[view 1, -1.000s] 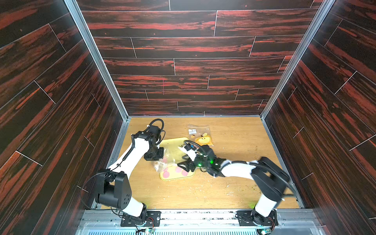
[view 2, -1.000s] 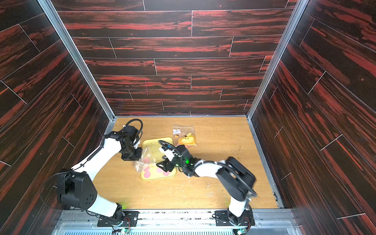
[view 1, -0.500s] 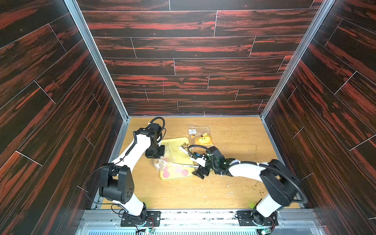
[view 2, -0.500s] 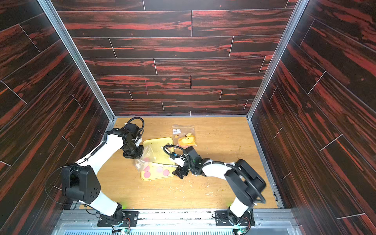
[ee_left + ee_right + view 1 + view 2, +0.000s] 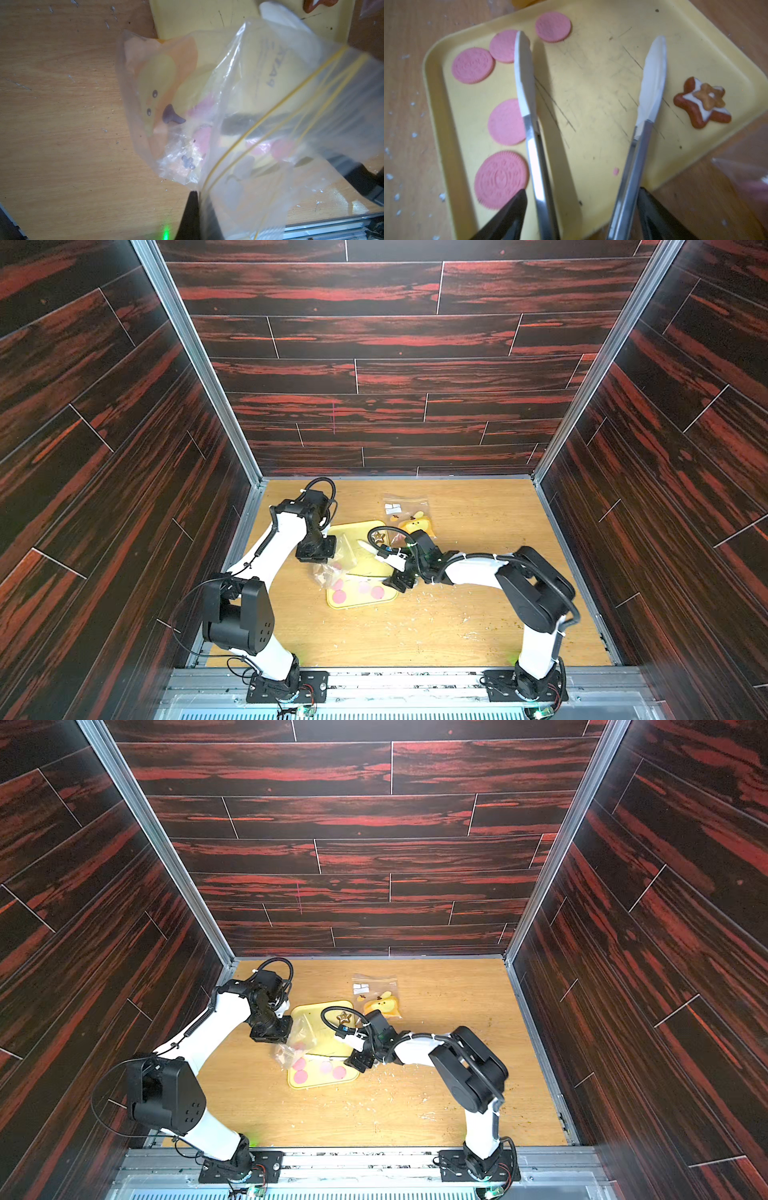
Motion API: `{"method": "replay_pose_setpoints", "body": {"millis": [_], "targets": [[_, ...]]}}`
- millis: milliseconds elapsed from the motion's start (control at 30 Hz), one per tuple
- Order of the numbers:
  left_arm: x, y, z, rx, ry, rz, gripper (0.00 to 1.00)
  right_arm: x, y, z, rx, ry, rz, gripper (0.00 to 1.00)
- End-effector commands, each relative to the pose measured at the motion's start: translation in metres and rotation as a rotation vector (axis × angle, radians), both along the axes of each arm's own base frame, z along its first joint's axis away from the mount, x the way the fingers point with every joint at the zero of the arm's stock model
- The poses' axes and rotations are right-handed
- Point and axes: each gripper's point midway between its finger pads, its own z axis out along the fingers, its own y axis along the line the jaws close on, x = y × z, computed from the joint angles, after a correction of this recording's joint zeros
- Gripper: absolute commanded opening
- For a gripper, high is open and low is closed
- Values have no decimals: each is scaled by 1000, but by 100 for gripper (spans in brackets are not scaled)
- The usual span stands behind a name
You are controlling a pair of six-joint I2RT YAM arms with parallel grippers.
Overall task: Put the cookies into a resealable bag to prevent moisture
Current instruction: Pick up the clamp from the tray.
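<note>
A scuffed wooden worktop (image 5: pixel 457 626) carries a scratched yellow tray (image 5: pixel 591 62) with rounded corners. The left gripper (image 5: pixel 199 207) has its jaws clenched on the edge of a crinkled clear resealable bag (image 5: pixel 259 93); its film blurs pink shapes inside. The right gripper (image 5: pixel 581 193) jaws grasp white-tipped steel tongs (image 5: pixel 533 145), arms spread. Five embossed round pink cookies (image 5: pixel 473 65) lie on the tray, some partly hidden behind a tong arm. A star-shaped iced biscuit (image 5: pixel 704 101) lies well apart.
</note>
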Motion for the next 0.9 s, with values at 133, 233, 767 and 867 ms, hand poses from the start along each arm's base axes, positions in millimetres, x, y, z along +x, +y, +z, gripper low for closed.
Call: {"method": "replay_pose_setpoints", "body": {"millis": [133,233,767,867], "targets": [[-2,1,4,-13,14,-14,0,-8,-5,-25,-36,72,47,82],[-2,0,4,-20,17,-14,0,-5,-4,-27,-36,77,49,83],[-1,2,5,-12,15,-14,0,-4,-7,18,71,46,66,54],[1,3,7,-13,7,-12,0,0,-13,32,78,24,35,52]]}}
